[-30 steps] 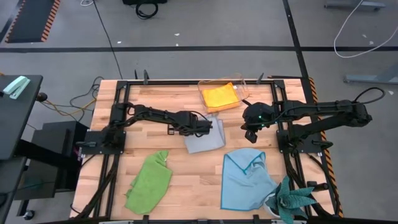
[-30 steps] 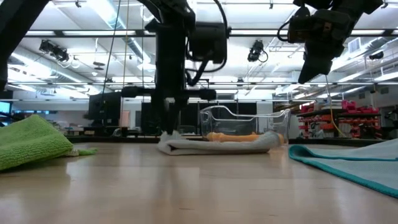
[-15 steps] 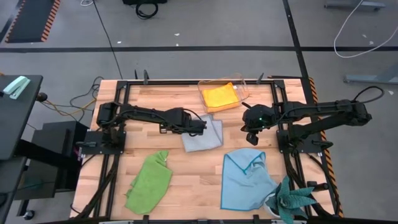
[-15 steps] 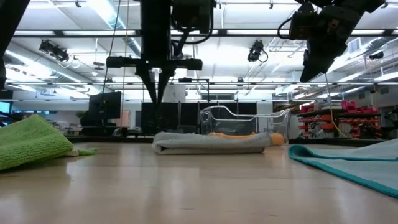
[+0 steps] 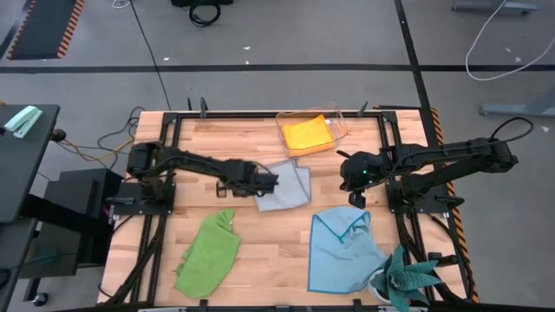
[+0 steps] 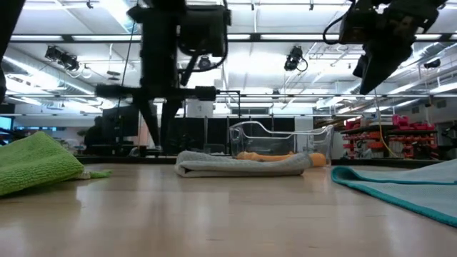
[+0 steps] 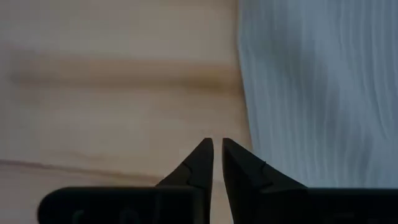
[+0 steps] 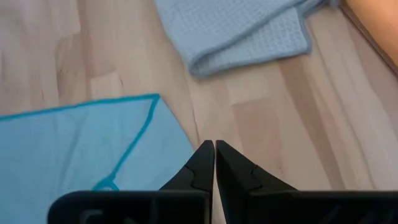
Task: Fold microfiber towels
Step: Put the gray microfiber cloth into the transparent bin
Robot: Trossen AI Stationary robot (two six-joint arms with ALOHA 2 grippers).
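A folded grey towel (image 5: 290,186) lies flat on the table's middle, also in the low view (image 6: 246,164). My left gripper (image 5: 276,182) hangs shut just left of it, over bare wood (image 7: 217,148), touching nothing. My right gripper (image 5: 355,192) is shut and empty, raised between the grey towel and the light blue towel (image 5: 338,251), which lies spread at the near right with one corner folded over. The lime green towel (image 5: 208,256) lies crumpled at the near left. The orange-yellow towel (image 5: 308,134) lies folded in the clear box (image 5: 334,117).
A teal spiky-leaved plant (image 5: 408,282) stands at the table's near right corner, beside the light blue towel. The clear box stands at the far edge, just behind the grey towel. Bare wood shows between the green and blue towels and at the far left.
My left gripper has risen off the grey towel's left end and gone toward the table's left edge, off the cloth. The grey towel's left end, raised before, now lies flat. My right gripper has drifted a little toward the near edge.
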